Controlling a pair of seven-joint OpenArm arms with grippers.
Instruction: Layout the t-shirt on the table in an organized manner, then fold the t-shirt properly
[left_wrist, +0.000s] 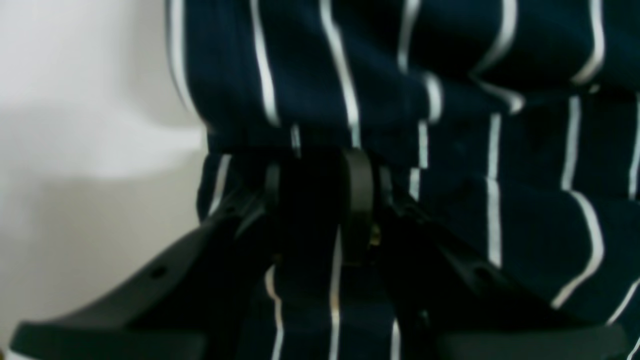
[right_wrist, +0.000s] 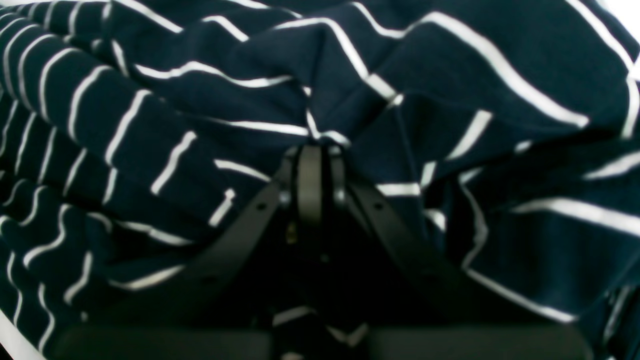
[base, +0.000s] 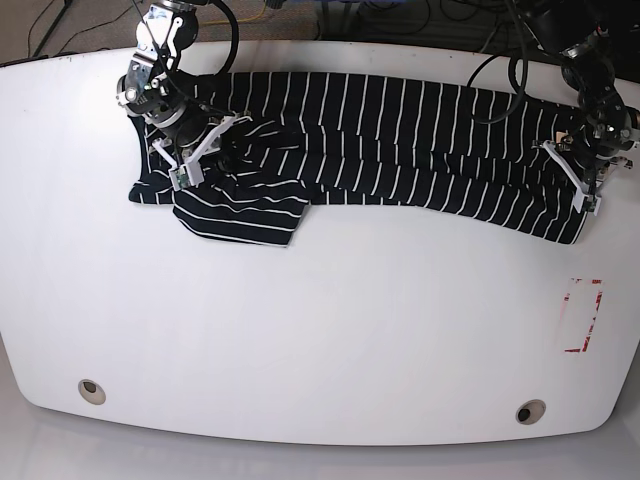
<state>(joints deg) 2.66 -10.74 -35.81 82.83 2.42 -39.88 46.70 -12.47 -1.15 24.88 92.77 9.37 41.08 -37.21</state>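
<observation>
The dark navy t-shirt (base: 400, 140) with thin white stripes lies stretched in a long band across the far half of the white table (base: 320, 330). One rumpled flap hangs toward me at its left end. My right gripper (base: 200, 150) is on that left end. In the right wrist view its fingers (right_wrist: 310, 170) are pressed together with puckered t-shirt fabric (right_wrist: 150, 125) pinched at the tips. My left gripper (base: 584, 176) is at the shirt's right end. In the left wrist view the left gripper (left_wrist: 315, 175) is shut on a fold of t-shirt cloth (left_wrist: 450, 60) next to bare table (left_wrist: 75, 150).
A red-marked rectangle (base: 583, 315) is on the table toward the front of the shirt's right end. Two metal-ringed holes (base: 91, 391) (base: 530, 411) sit near the front edge. Cables run behind the far edge.
</observation>
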